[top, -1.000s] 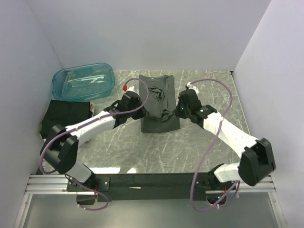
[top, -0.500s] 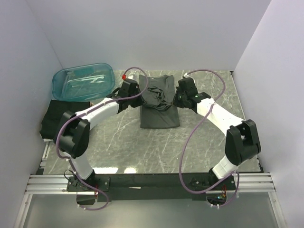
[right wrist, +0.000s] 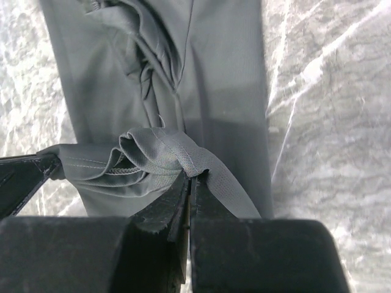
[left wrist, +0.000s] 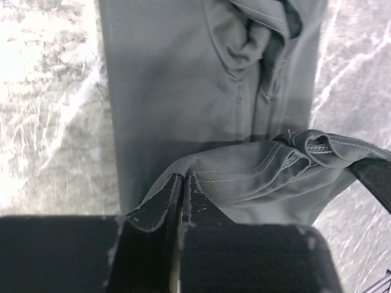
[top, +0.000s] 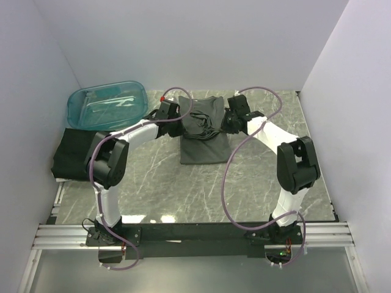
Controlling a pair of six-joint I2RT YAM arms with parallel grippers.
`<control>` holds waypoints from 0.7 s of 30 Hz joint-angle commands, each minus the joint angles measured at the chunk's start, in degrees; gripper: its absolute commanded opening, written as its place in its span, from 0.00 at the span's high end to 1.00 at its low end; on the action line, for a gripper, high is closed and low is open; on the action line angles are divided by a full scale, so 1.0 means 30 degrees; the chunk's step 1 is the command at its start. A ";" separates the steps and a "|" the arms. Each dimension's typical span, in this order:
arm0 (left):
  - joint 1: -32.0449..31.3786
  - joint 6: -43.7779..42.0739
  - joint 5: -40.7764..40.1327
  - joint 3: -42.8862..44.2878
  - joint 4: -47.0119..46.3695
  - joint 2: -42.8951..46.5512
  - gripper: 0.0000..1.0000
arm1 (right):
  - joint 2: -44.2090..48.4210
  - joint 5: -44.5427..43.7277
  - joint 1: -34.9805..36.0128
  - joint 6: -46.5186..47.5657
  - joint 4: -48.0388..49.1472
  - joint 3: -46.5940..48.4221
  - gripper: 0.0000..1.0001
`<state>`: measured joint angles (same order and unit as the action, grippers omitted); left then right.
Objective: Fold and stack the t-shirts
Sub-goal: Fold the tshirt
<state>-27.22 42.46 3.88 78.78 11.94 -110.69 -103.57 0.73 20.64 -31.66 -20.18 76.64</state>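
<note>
Presently, my left gripper (left wrist: pixel 181 183) and right gripper (right wrist: pixel 190 181) each pinch the raised hem of the t-shirt (top: pixel 204 152) spread ahead of them.

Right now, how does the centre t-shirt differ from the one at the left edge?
The centre t-shirt looks grey; the left t-shirt nearly black. The left fingers and right fingers pinch the centre one's lifted edge; the left one lies flat, untouched. Both are plain and dark.
</note>
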 commanded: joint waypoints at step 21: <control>0.0988 0.0113 0.1022 -0.1910 -0.0934 0.3319 0.01 | 0.1764 0.3355 -0.0817 0.0445 0.2448 -0.1724 0.16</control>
<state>-24.18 41.52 7.16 75.92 11.40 -108.05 -104.12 6.44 17.76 -31.35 -17.54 75.09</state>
